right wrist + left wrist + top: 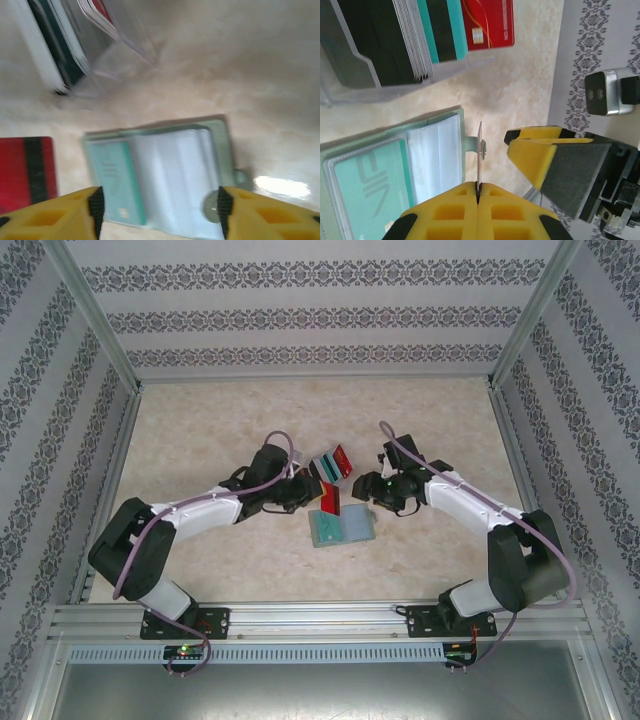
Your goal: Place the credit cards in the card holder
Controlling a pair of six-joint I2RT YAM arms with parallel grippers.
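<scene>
Card holder [342, 528] lying open on the table [200, 440], between the two grippers.
Left gripper [478, 200] is pinching a red card [331, 504] upright, just beside the holder's edge. Right gripper [160, 205] is hovering over the holder with its fingers spread apart, gripping nothing. A teal card [365, 185] is sitting in one pocket, and more cards are standing in a clear tray [350, 75] nearby.

I'm working over a beige marbled tabletop [200, 440], boxed in by walls [300, 310] wearing pale wallpaper with dark floral stripes; aluminium posts [93, 315] are framing the back corners, a slotted rail [320, 618] is running along my near edge, and light is glaring off the tabletop.
</scene>
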